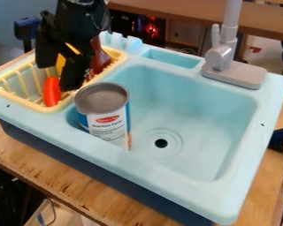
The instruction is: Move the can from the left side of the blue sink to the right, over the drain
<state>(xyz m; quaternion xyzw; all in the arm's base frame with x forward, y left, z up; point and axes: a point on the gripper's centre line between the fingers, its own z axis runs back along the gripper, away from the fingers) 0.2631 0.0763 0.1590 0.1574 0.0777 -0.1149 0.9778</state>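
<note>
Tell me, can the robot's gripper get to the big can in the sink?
Probably yes. The gripper hangs over the yellow rack, close to the big can, and nothing seems to block the can's top.

The single fixed camera stands above and in front of the toy sink [191, 99], looking down at a slant into the basin and across to the faucet [220, 56] at the upper right. It faces the sink obliquely, so the front rim runs from the left edge down to the lower right, with the wooden worktop [25, 154] below it. The view is close enough for the sink to span nearly its whole width, yet takes in a brown surface [167, 13] behind.
</note>
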